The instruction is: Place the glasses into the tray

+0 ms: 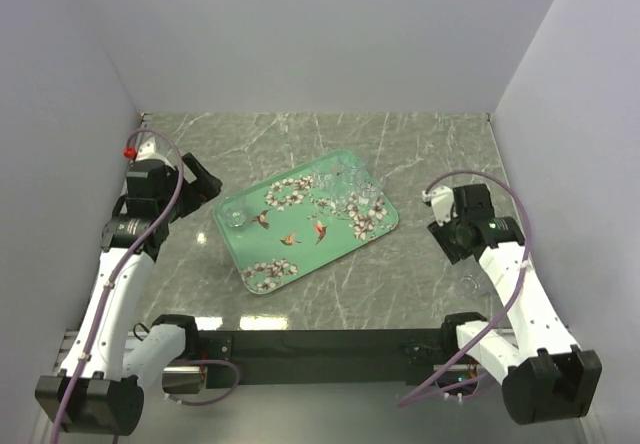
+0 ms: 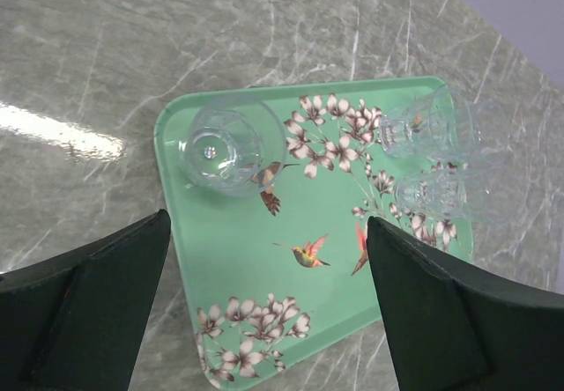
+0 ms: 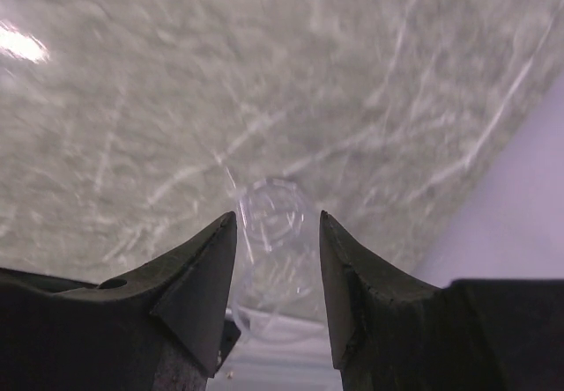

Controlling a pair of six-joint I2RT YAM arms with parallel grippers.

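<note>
Now three glasses are sitting in the tray, one is out on the desk

Mint-green and rectangular with rounded corners, the tray (image 2: pixel 229 250) is lying at an angle in the middle of the grey marbled desk (image 1: pixel 420 154). It is showing white blossom clusters and small reddish birds. Three clear glasses are sitting inside it. The lone glass (image 2: pixel 225 149) is occupying the corner nearest the left arm, appearing end-on from above as a small circle inside a larger one. The other two are crowding the tray's far right-hand edge. The rear glass (image 2: pixel 423 122) and the front glass (image 2: pixel 436 197) are sitting just beside each other. Their outlines are running together, so I cannot tell whether they are touching. All are short, colourless tumblers, far smaller than the tray.

The fourth glass (image 3: pixel 275 219) is sitting on the bare desk, well apart from the tray and near the right wall. The right jaws are standing spread, and this glass is showing in the gap between their tips. That view is smeared, so contact is not clear. The left jaws are hanging wide apart off the tray's left side, gripping nothing.
</note>
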